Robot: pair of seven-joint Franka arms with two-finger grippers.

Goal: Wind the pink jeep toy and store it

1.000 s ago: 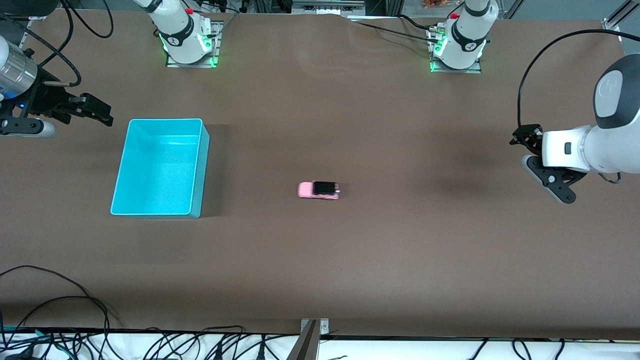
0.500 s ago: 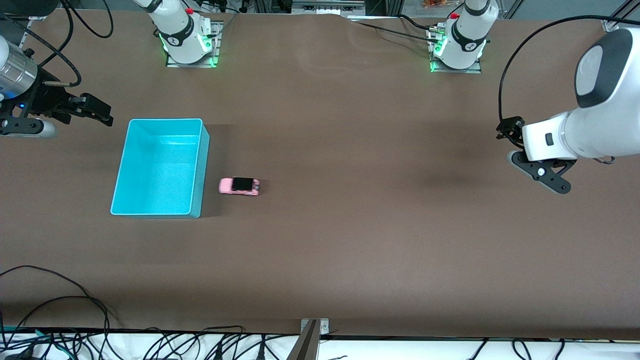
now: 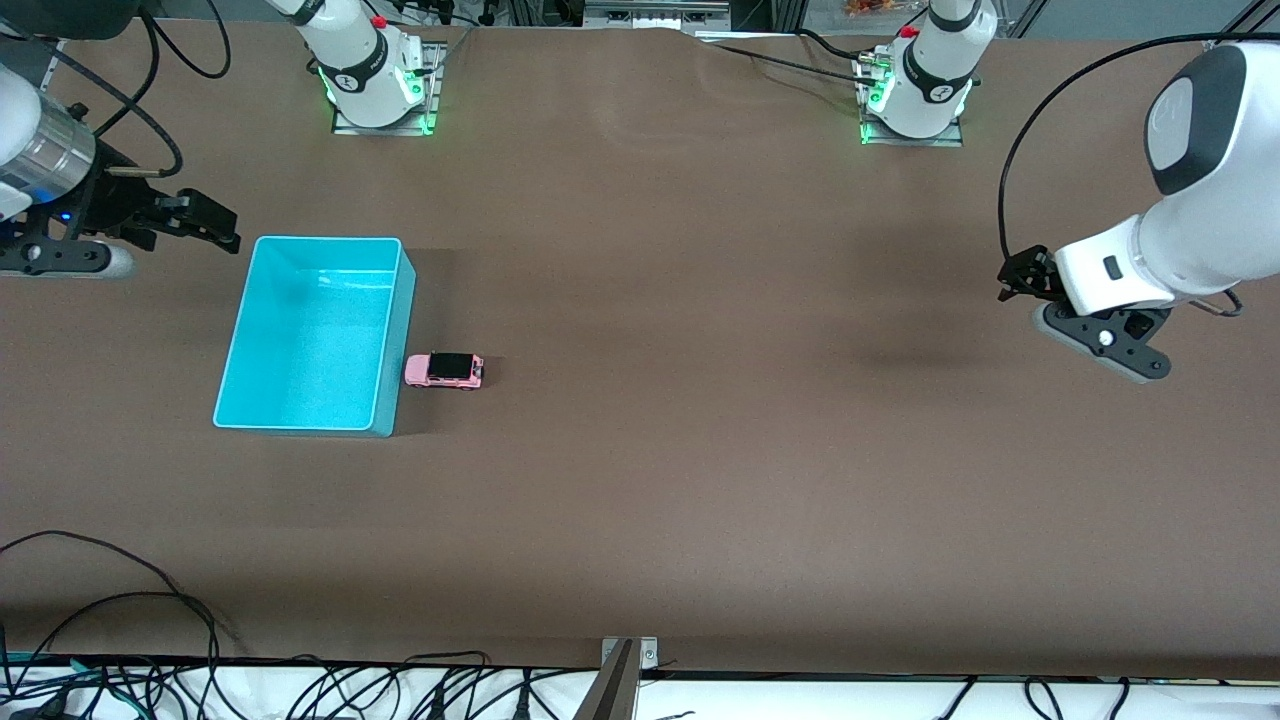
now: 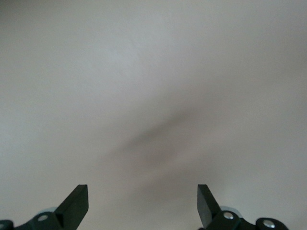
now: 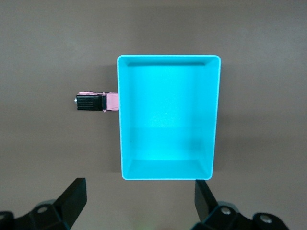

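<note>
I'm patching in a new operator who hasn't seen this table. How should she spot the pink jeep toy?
Find the cyan bin, the one big bright thing on the brown table, toward the right arm's end. The pink jeep toy sits on the table right against the bin's outer wall, not in it. It is tiny, boxy and pink with a black roof.

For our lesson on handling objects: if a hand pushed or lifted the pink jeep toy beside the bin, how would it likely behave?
The pink jeep toy sits on wheels, so a push along its length would probably make it roll. It looks rigid and small, far smaller than the cyan bin it rests against, so probably light. Its smooth boxy body might slip in a loose grip.
</note>
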